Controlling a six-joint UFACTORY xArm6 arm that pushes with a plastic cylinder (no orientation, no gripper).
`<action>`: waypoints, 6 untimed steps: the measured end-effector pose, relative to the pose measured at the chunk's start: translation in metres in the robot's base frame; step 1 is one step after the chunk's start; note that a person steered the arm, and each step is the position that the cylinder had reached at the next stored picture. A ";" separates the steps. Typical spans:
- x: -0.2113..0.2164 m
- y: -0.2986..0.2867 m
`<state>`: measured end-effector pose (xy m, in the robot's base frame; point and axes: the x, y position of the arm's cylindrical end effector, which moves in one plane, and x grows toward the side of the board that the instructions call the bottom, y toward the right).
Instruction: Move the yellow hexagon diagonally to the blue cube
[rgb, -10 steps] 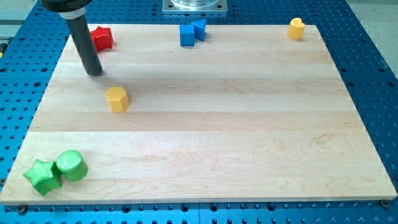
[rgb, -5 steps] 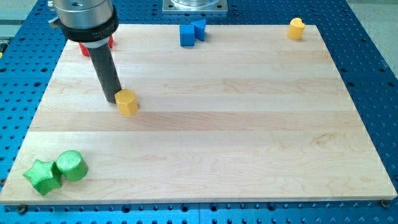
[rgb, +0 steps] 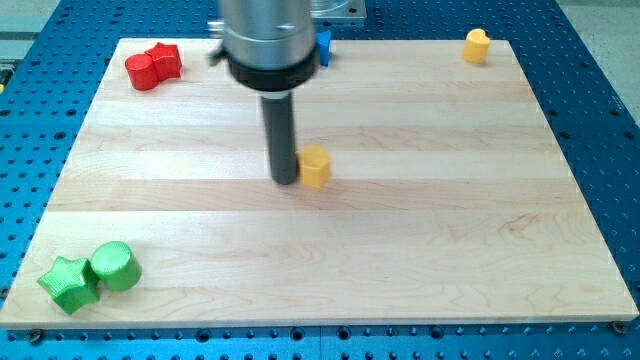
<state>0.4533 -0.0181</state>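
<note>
One yellow hexagon (rgb: 315, 166) sits near the middle of the worktop (rgb: 420, 250), slightly toward its left edge, with my tip (rgb: 286, 181) touching its left side. The blue cube (rgb: 322, 46) lies at the top edge, mostly hidden behind the arm. To do this push well, my tip should work round to the hexagon's lower left, so the block travels up toward the cube and stops beside it diagonally. The rod stands upright. There is no claw, only the rod, so nothing grips.

Single raised front view over board (rgb: 420, 260)
</note>
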 end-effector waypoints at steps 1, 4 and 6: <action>-0.010 0.063; -0.040 0.208; -0.023 0.183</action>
<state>0.4308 0.1646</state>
